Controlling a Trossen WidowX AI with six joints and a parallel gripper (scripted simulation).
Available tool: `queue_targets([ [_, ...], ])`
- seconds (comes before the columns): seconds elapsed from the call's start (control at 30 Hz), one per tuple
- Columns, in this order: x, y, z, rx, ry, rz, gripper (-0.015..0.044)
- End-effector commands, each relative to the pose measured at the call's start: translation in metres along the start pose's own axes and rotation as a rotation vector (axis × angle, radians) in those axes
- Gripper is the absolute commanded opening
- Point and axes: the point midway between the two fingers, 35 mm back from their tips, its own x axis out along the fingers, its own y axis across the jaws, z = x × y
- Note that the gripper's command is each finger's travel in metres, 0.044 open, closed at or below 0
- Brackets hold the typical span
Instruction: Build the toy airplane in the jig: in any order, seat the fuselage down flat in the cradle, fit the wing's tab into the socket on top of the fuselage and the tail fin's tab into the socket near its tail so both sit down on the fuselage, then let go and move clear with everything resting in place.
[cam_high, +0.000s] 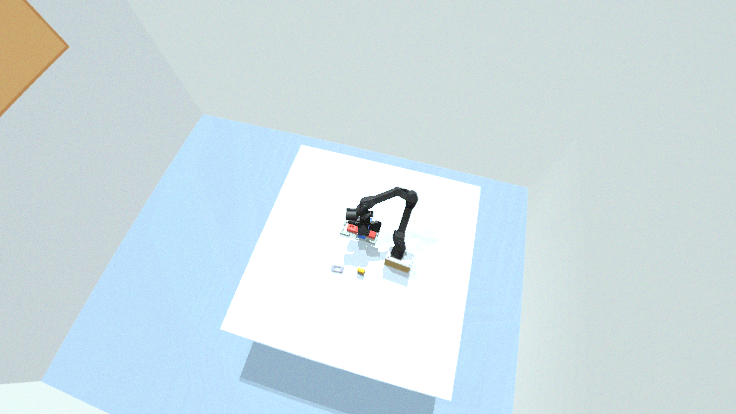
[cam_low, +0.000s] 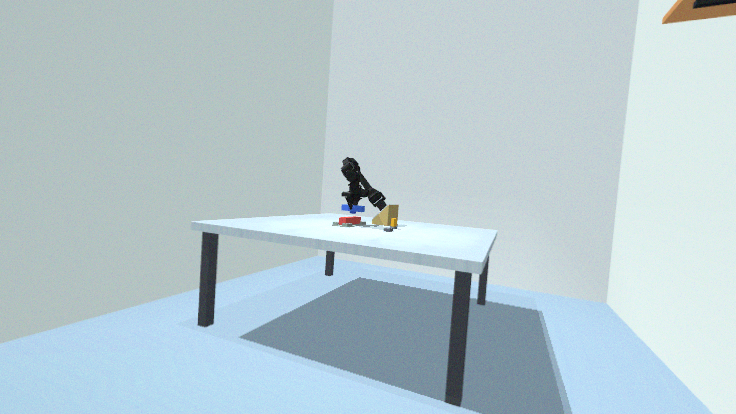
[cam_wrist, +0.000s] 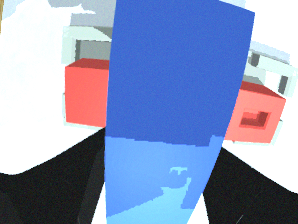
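The red fuselage (cam_high: 352, 228) (cam_low: 349, 220) (cam_wrist: 87, 95) lies in the pale grey-green jig (cam_high: 343, 233) (cam_wrist: 68, 47). The socket near one end shows at the right in the wrist view; its middle is hidden under the wing. My gripper (cam_low: 352, 207) (cam_wrist: 157, 139) is shut on the blue wing (cam_low: 344, 207) (cam_wrist: 175, 75). It holds the wing crosswise over the fuselage, with a gap between them in the exterior view. The wing's tab points down. The yellow tail fin (cam_high: 361, 270) (cam_low: 393, 222) stands on the table, apart from the jig.
A small grey piece with an opening (cam_high: 337, 268) (cam_low: 388, 229) lies near the tail fin. The arm's tan wedge-shaped base block (cam_high: 398, 264) (cam_low: 389, 216) stands beside them. All are on the white table (cam_high: 308, 308) (cam_low: 288, 231).
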Motion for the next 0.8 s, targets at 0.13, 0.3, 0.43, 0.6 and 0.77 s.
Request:
queue_targets([
  [0.13,0.013,0.001,-0.001,-0.002,0.004,-0.003,0.0195],
  [0.3,0.021,0.001,-0.001,-0.002,0.005,-0.003,0.0195],
  [0.43,0.025,0.001,-0.002,-0.002,0.006,-0.003,0.0195],
  [0.6,0.023,0.001,-0.001,0.0,0.002,0.001,0.0181],
  [0.77,0.023,0.001,-0.001,0.0,0.002,0.001,0.0109],
])
